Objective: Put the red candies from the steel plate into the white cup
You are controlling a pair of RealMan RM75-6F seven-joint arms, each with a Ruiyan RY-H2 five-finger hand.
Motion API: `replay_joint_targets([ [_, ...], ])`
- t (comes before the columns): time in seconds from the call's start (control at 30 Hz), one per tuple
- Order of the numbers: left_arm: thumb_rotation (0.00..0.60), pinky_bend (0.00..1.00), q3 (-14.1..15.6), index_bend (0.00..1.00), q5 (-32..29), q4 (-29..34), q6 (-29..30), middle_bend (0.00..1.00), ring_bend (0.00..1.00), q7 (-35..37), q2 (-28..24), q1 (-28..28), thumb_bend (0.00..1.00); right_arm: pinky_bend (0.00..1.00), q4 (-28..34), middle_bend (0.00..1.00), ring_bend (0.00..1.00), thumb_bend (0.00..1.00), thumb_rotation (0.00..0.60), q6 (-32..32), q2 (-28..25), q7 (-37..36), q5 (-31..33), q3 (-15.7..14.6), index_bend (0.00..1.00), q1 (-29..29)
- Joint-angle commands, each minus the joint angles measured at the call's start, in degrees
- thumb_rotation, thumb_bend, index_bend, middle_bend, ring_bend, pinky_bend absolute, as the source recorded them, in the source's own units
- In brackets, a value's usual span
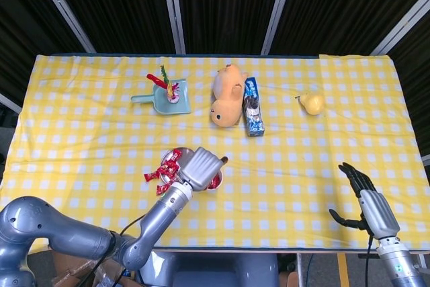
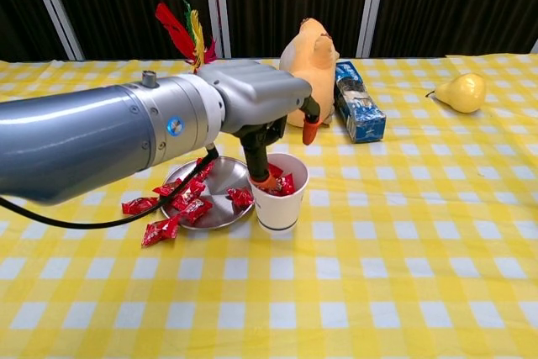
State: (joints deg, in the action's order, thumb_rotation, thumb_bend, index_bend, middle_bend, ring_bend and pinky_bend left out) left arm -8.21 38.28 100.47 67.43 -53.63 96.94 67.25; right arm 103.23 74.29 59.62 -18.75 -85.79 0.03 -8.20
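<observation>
Both views are bright and evenly lit from overhead, with only soft, short shadows under things on the bench and a dark backdrop toward twelve o'clock. The left arm shows pale sheen along its grey shell. Focus is sharp, with no evident motion blur.

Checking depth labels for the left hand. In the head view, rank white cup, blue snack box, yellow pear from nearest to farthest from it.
1. White paper cup: directly under the left hand, which is touching it.
2. Blue rectangular snack box: farther back, to the hand's right, beside the plush toy.
3. Yellow pear: farthest, at the far right of the table.
</observation>
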Motion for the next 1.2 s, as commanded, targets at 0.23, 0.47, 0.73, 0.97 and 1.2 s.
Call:
replay_joint_targets([
  [0.23, 0.600, 1.00, 0.72, 0.34, 3.52, 8.26, 4.92, 0.89, 0.97, 3.54, -7.81, -5.30, 0.21, 0.00, 0.00, 0.00, 0.00, 0.33, 0.600, 0.11, -0.03, -0.13, -0.06, -0.02, 0.00, 0.07],
  [0.47, 0.600, 1.00, 5.45, 0.35, 4.36, 15.71, 9.85, 0.92, 0.97, 6.48, -14.19, -12.13, 0.20, 0.00, 0.15, 0.00, 0.00, 0.33, 0.600, 0.23, 0.12, 0.51, -0.31, -0.13, 0.00, 0.12],
  [0.73, 0.600, 1.00, 11.45, 0.42, 5.65, 17.91, 12.66, 0.93, 0.98, 6.67, -14.95, -17.90, 0.20, 0.00, 0.30, 0.00, 0.00, 0.33, 0.600, 0.37, 0.27, 1.09, -0.39, -0.17, 0.00, 0.17],
  [0.97, 0.600, 1.00, 12.19, 0.44, 4.71, 14.46, 13.46, 0.93, 0.98, 5.61, -10.34, -20.27, 0.20, 0.00, 0.26, 0.00, 0.00, 0.33, 0.600, 0.55, 0.25, 0.96, -0.51, -0.22, 0.00, 0.27],
  [1.2, 0.600, 1.00, 11.27, 0.40, 2.58, 10.46, 13.72, 0.93, 0.98, 3.76, -6.12, -21.70, 0.21, 0.00, 0.19, 0.00, 0.00, 0.33, 0.600, 0.51, 0.15, 0.59, -0.60, -0.23, 0.00, 0.25],
])
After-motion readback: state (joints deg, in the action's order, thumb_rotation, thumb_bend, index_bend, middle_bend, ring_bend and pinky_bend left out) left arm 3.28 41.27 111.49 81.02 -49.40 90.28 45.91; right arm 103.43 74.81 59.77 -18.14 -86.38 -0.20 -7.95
